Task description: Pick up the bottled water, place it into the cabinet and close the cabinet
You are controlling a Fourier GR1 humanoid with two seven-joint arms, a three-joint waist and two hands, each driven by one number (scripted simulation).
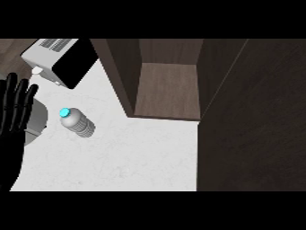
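The bottle (77, 122) stood free on the white tabletop (135, 157), blue cap up. Left of it, the left hand (6, 121) rested with straight fingers, holding nothing. A toaster (61, 61) sat behind. The cabinet (168, 85) stood open at right.

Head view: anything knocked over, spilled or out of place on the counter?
Nothing stands out. The bottled water stands on the counter, no spill. The cabinet is open. The left hand rests open at the left edge.
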